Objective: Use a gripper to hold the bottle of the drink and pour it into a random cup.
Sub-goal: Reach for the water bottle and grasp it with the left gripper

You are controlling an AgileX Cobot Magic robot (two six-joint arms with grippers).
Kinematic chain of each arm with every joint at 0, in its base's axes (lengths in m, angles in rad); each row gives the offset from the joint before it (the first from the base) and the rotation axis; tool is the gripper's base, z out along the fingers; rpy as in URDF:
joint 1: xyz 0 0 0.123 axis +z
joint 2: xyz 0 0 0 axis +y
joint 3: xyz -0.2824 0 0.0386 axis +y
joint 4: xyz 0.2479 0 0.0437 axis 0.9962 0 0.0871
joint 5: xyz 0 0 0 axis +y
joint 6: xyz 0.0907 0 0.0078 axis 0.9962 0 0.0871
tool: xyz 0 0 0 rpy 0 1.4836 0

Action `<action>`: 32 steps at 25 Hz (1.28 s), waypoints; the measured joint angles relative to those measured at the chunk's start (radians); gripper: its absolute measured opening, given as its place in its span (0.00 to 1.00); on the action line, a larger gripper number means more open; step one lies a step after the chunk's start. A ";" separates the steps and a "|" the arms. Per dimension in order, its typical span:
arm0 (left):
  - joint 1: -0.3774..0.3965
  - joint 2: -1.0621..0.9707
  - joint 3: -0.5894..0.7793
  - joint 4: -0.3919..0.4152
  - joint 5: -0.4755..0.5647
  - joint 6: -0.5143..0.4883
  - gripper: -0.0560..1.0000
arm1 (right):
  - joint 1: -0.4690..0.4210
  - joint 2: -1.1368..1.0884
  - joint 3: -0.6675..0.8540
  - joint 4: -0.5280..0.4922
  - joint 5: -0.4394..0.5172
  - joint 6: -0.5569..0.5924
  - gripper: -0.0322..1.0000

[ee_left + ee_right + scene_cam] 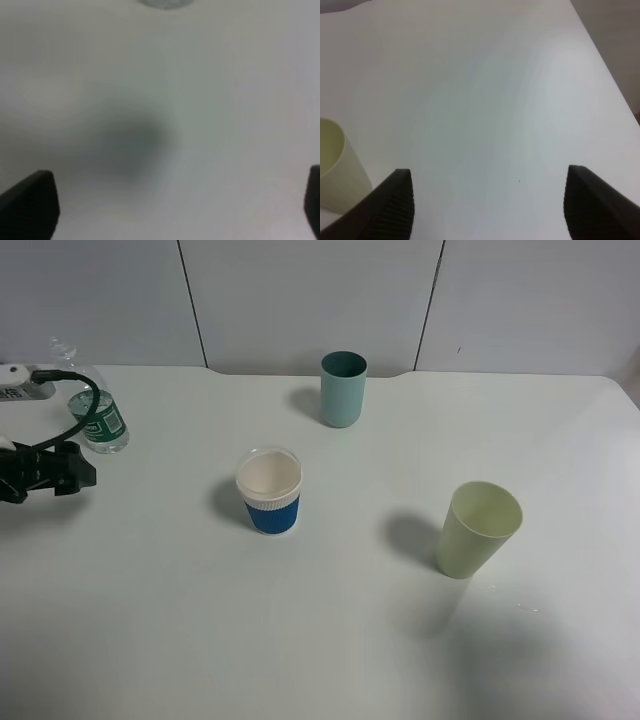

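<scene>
Seeing my left gripper (68, 472) spread wide and empty, bottle of the drink (98, 410) upright, near it at 1 o'clock in the high view; cup (269, 490) off at 3 o'clock; left arm nearer, right gripper (487, 205) also spread, empty

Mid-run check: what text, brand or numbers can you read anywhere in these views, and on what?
Nothing legible in any view.
Green label on the bottle: white marks, too small and blurred to read.
No print visible on the blue paper cup, teal cup or pale green cup.
</scene>
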 joint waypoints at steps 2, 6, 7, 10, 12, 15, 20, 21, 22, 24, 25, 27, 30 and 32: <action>0.000 0.029 0.000 0.039 -0.054 -0.001 1.00 | 0.000 0.000 0.000 0.000 0.000 0.000 0.65; 0.000 0.078 0.000 0.100 -0.184 -0.032 1.00 | 0.000 0.000 0.000 0.000 0.000 0.000 0.65; 0.000 0.096 0.000 0.107 -0.207 -0.036 1.00 | 0.000 0.000 0.000 0.000 0.000 0.000 0.65; 0.000 0.156 -0.001 0.131 -0.285 -0.038 1.00 | 0.000 0.000 0.000 0.000 0.000 0.000 0.65; 0.000 0.201 -0.001 0.155 -0.344 -0.041 1.00 | 0.000 0.000 0.000 0.000 0.000 0.000 0.65; 0.000 0.267 -0.002 0.222 -0.471 -0.067 1.00 | 0.000 0.000 0.000 0.000 0.000 0.000 0.65; 0.000 0.369 -0.002 0.290 -0.695 -0.128 1.00 | 0.000 0.000 0.000 0.000 0.000 0.000 0.65; 0.000 0.384 -0.002 0.290 -0.723 -0.140 1.00 | 0.000 0.000 0.000 0.000 0.000 0.000 0.65; 0.001 0.401 -0.002 0.289 -0.754 -0.152 1.00 | 0.000 0.000 0.000 0.000 0.000 0.000 0.65; 0.001 0.428 -0.002 0.275 -0.784 -0.160 1.00 | 0.000 0.000 0.000 0.000 0.000 0.000 0.65; 0.001 0.439 -0.003 0.266 -0.799 -0.162 1.00 | 0.000 0.000 0.000 0.000 0.000 0.000 0.65; 0.008 0.458 -0.013 0.261 -0.808 -0.162 1.00 | 0.000 0.000 0.000 0.000 0.000 0.000 0.65; 0.018 0.481 -0.049 0.265 -0.817 -0.162 1.00 | 0.000 0.000 0.000 0.000 0.000 0.000 0.65; 0.024 0.488 -0.076 0.273 -0.823 -0.162 1.00 | 0.000 0.000 0.000 0.000 0.000 0.000 0.65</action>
